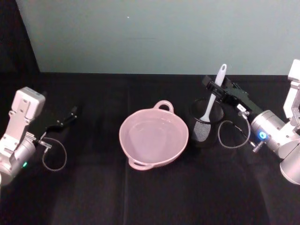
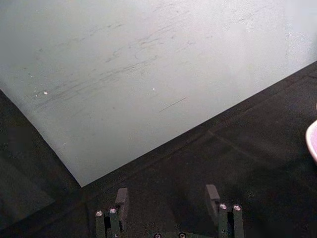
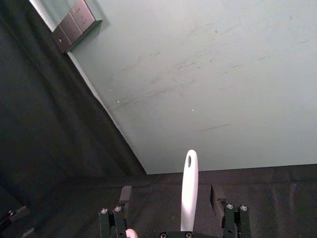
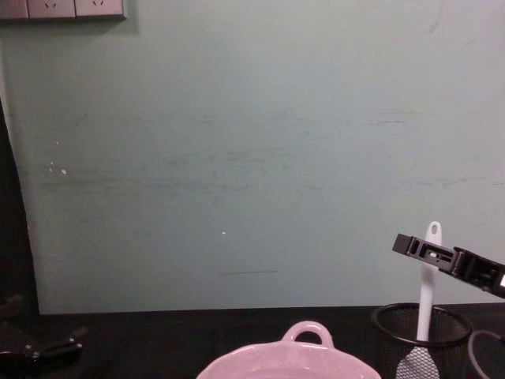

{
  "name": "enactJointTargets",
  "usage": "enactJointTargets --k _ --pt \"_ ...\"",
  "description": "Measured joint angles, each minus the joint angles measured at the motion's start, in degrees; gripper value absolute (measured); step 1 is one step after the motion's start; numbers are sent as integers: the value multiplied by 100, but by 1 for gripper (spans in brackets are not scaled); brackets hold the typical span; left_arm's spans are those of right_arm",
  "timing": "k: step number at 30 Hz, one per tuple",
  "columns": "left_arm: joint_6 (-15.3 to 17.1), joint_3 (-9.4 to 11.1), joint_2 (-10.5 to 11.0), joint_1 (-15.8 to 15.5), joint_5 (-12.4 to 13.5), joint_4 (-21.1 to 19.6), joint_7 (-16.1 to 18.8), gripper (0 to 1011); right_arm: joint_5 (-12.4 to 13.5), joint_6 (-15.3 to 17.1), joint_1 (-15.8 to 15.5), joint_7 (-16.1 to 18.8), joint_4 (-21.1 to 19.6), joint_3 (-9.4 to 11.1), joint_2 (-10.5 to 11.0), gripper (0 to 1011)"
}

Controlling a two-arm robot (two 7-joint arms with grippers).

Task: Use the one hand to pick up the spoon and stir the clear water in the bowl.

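Note:
The pale pink bowl (image 1: 153, 139) sits mid-table with its loop handle toward the back, and a faint waterline shows inside. Its rim also shows in the chest view (image 4: 293, 362). To its right the white spoon (image 1: 214, 96) stands head-down in a black wire-mesh cup (image 1: 205, 125), its handle leaning up and back. My right gripper (image 1: 216, 87) is open, with one finger on each side of the upper handle and a gap on both sides. In the right wrist view the spoon handle (image 3: 189, 191) rises between the fingers (image 3: 125, 194). In the chest view the spoon (image 4: 428, 288) crosses the right gripper (image 4: 432, 254).
My left gripper (image 1: 65, 118) is held open and empty above the black cloth at the far left, and in its wrist view (image 2: 166, 196) it faces the pale green wall. The mesh cup (image 4: 422, 332) stands close beside the bowl. Cable loops hang by both wrists.

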Motion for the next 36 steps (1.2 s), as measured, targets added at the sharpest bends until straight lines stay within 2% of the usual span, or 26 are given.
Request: enactJointTargets --k 4,11,14,17,18,24,30,36 --pt "0 0 0 0 0 0 0 1011 -1 -1 0 -1 0 0 0 1002" --pt "0 0 0 0 0 0 0 1011 -363 -81 19 -110 -51 -109 119 1002" --pt "0 0 0 0 0 0 0 1011 -781 -254 21 -291 -100 -176 199 1002" --pt "0 0 0 0 0 0 0 1011 -1068 -412 23 -416 -120 -218 244 1002" --pt "0 0 0 0 0 0 0 1011 -1263 -528 23 -511 -132 -244 273 1003" --pt "0 0 0 0 0 0 0 1011 -1842 -853 -6 -742 -198 -304 345 1002" --pt "0 0 0 0 0 0 0 1011 -2075 -891 -101 -830 -377 -269 415 1002" --pt "0 0 0 0 0 0 0 1011 -2193 -833 -437 -978 -873 -55 631 1002"
